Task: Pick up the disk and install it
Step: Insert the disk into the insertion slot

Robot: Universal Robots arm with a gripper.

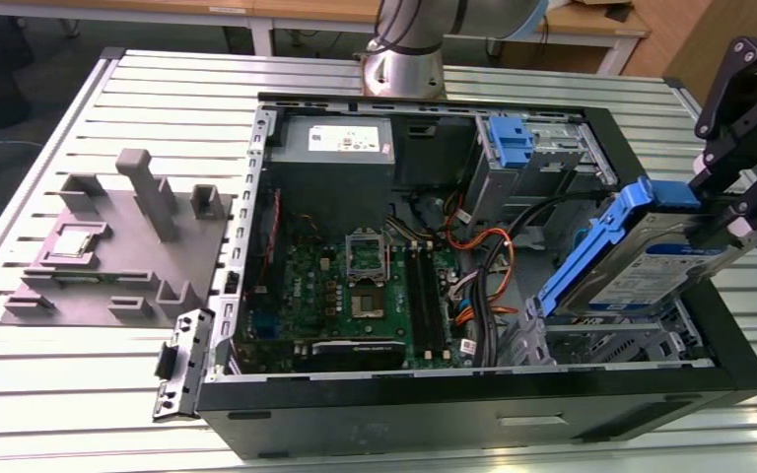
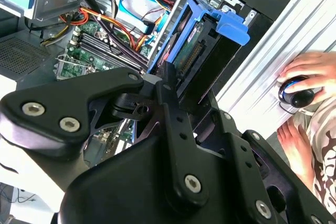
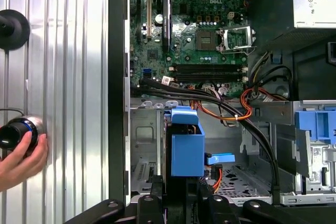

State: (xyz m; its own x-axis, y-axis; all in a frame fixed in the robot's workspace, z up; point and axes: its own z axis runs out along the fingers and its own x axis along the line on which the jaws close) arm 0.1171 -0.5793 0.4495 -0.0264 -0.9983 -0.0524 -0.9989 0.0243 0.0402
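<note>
exterior view, at 3 o'clock: holding the disk [image 1: 642, 266] by its upper end in the closed gripper [image 1: 733, 219]. slants along 1-to-7 o'clock, away from the gripper toward 7, lower end dipping toward the drive bay [image 1: 615, 340] of the computer case [image 1: 484, 399]. looks not yet seated.

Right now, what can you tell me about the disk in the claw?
The disk is a flat silver-grey metal drive with a blue-and-white label, clipped in a blue plastic bracket. The black claw grips its upper end. It hangs tilted, with its lower end down inside the open computer case, at the exterior view's right.
</note>
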